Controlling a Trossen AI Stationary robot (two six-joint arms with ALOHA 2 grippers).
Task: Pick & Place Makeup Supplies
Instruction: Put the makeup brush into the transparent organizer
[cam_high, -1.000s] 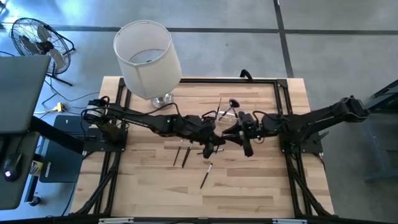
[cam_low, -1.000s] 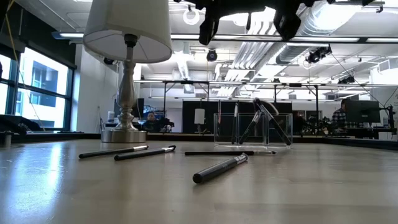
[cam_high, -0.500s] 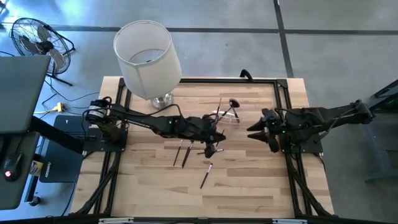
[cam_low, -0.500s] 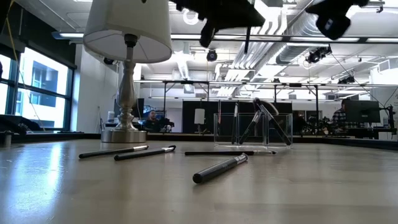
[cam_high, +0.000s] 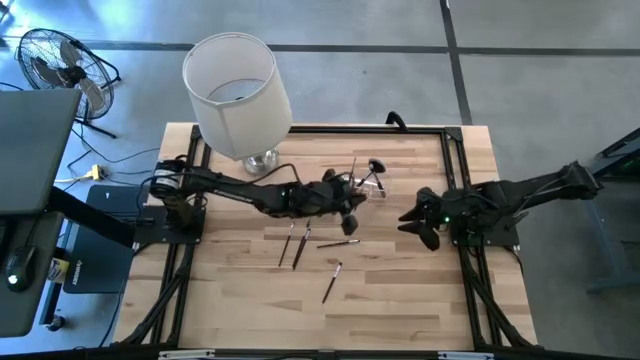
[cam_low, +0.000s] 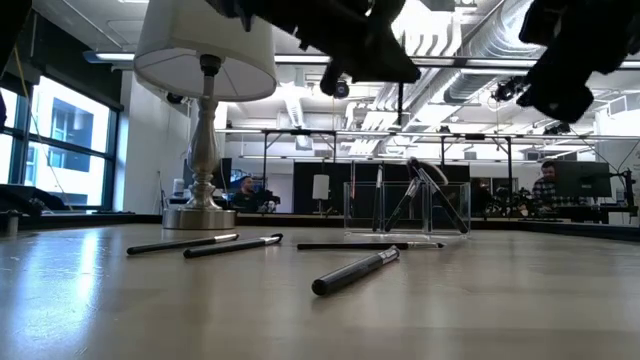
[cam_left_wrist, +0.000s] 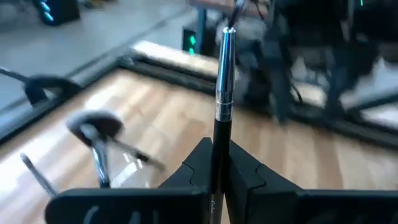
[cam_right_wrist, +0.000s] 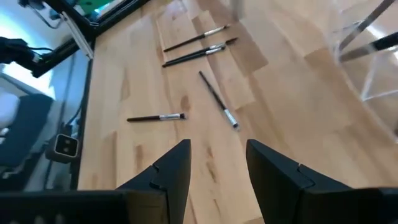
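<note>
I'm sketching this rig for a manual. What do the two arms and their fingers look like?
Both arms are dark, slender and jointed, with thin cables along them. The left gripper has black, wedge-shaped fingers; the right gripper has broader black fingers with angled faces. No markings are readable.

We see two slim, dark, near-black robot arms, each built of jointed segments with thin black cables running along them. The left gripper (cam_left_wrist: 214, 180) has two matte black, wedge-shaped fingers with angular, chamfered faces. The right gripper (cam_right_wrist: 217, 168) has two matching black fingers, blocky and tapered. Both arms rise from black bases bolted to a black metal frame.
</note>
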